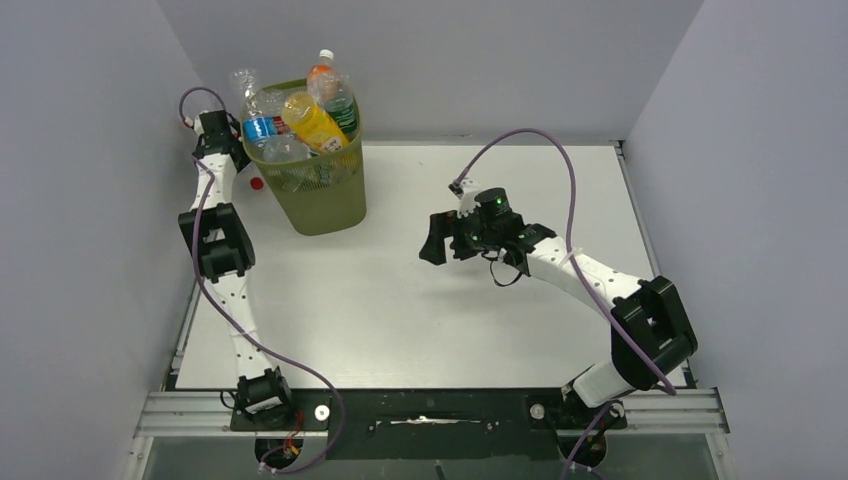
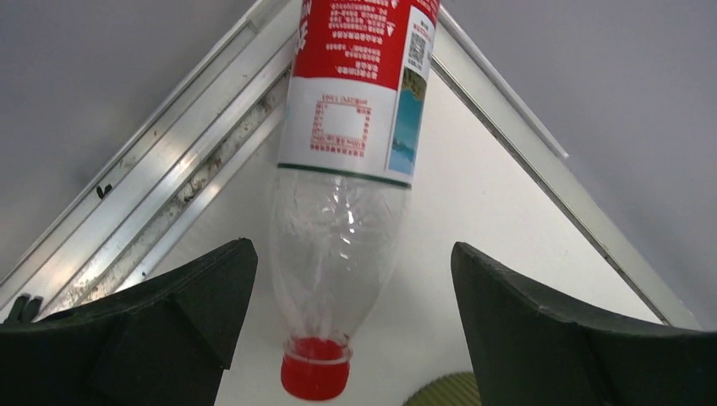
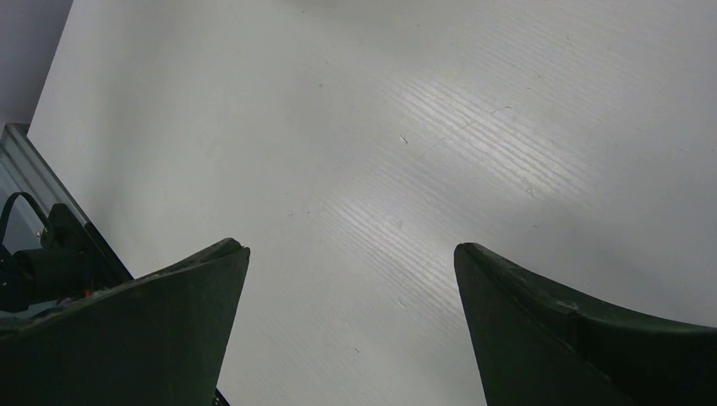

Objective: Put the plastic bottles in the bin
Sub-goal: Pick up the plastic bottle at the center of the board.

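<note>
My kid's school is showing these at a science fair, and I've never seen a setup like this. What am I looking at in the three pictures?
Two robot arms are bolted to the near edge of a white table. The overhead picture looks down on both. The other two come from small cameras on the wrists, so the dark wedges at the bottom are each gripper's own fingers. At the far left stands a green mesh bin, heaped with plastic bottles. The left gripper is open around one more bottle with a red label, lying on the table in the corner beside the bin; it isn't gripped. The right gripper is open over the table, holding nothing.
</note>
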